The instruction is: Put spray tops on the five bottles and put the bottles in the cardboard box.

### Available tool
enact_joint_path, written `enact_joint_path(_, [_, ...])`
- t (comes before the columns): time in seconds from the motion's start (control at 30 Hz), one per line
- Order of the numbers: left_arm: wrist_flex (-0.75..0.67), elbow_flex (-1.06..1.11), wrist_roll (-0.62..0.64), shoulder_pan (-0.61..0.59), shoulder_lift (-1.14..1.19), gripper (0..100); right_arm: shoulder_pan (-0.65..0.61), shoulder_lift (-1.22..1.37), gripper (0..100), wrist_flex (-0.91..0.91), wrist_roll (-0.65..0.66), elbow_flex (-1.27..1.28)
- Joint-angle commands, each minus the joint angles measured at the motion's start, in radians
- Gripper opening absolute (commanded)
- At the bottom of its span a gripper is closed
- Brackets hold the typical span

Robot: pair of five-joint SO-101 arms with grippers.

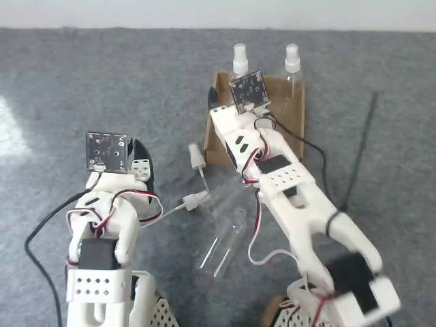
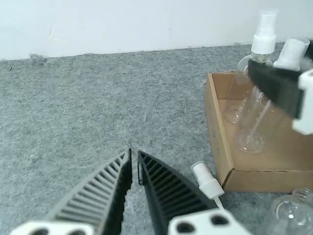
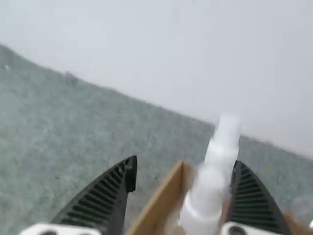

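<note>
Bottle stands upright in cardboard box between part-open right gripper; left gripper closed.

The scene looks like a robotics lab or a hobby workbench rather than a home. A grey felt-like mat covers the whole table, and a bare white wall closes the far side. Two white printed arms stand at the near edge, the left arm and the right arm, with bare servo wires, a loose black cable and an uncased circuit board. A plain cardboard box and clear bottles lie about like test props.
</note>
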Motion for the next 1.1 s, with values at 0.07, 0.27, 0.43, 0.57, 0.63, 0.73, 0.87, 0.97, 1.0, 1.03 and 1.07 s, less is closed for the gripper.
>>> enact_joint_path(0.07, [-0.025,-0.010,0.017,-0.005,-0.014,1,-0.012,-0.268,25.4,0.335,0.012,-0.186])
enact_joint_path(0.27, [-0.026,-0.010,0.017,-0.005,-0.014,1,-0.039,-0.420,25.2,0.812,-0.167,-0.247])
enact_joint_path(0.43, [-0.025,-0.010,0.017,-0.005,-0.014,1,-0.128,-0.455,25.2,1.138,-0.463,-0.244])
enact_joint_path(0.57, [-0.025,-0.010,0.017,-0.005,-0.014,1,-0.234,-0.435,25.2,1.219,-0.572,-0.206])
enact_joint_path(0.63, [-0.023,-0.007,0.017,-0.005,-0.014,1,-0.291,-0.407,25.2,1.204,-0.577,-0.155])
enact_joint_path(0.73, [-0.029,0.002,0.017,-0.005,-0.014,1,-0.372,-0.346,25.3,1.168,-0.628,-0.060])
enact_joint_path(0.87, [-0.029,0.002,0.017,-0.005,-0.014,1,-0.453,-0.278,25.3,1.161,-0.700,0.005])
enact_joint_path(0.97, [-0.029,0.002,0.017,-0.005,-0.014,1,-0.464,-0.234,25.2,1.175,-0.704,0.005])
enact_joint_path(1.0, [-0.029,0.002,0.017,-0.005,-0.014,1,-0.469,-0.222,25.2,1.176,-0.704,0.006])
enact_joint_path(1.03, [-0.029,0.002,0.017,-0.005,-0.014,1,-0.470,-0.214,25.2,1.179,-0.706,0.006])
enact_joint_path(1.07, [-0.029,0.002,0.017,-0.005,-0.014,1,-0.472,-0.206,25.2,1.181,-0.706,0.006])
